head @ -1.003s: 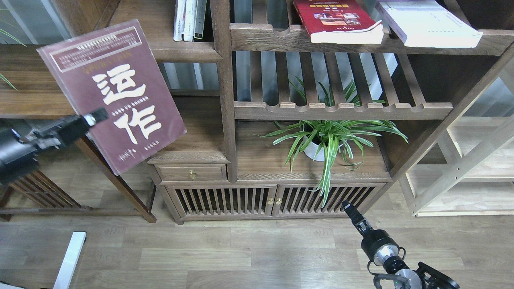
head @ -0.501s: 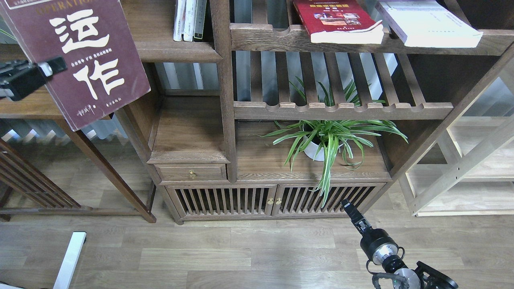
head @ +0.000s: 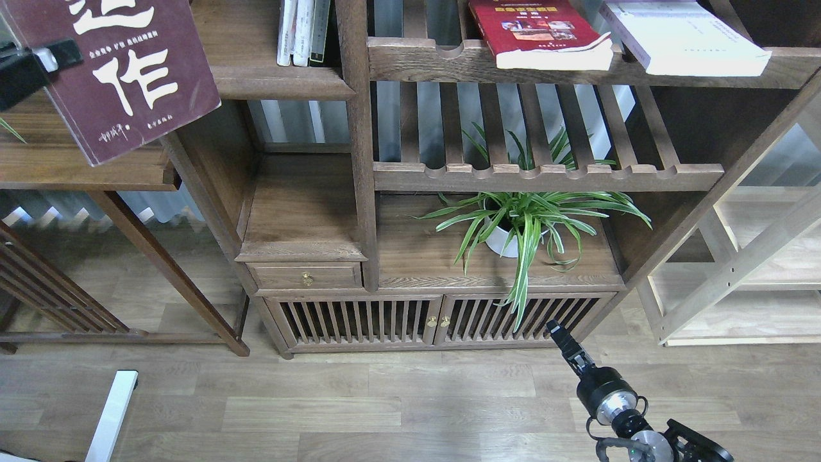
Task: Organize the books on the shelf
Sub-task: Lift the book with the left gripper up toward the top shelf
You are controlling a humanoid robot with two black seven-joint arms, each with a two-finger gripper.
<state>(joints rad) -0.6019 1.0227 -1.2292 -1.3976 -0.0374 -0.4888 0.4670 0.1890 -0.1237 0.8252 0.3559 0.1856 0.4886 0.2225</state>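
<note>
Your left gripper (head: 54,54) pinches the maroon book (head: 122,70); red book (head: 539,32) and white book (head: 686,35) lie on a slatted shelf (head: 449,61); right gripper is empty, but whether it's open or closed is unclear.

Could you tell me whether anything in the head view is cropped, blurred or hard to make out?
Head view: sharp and evenly lit; the maroon book is cropped by the top edge, the left claw sits at the left border clamped on it, and the right claw is small, dark and end-on.
</note>
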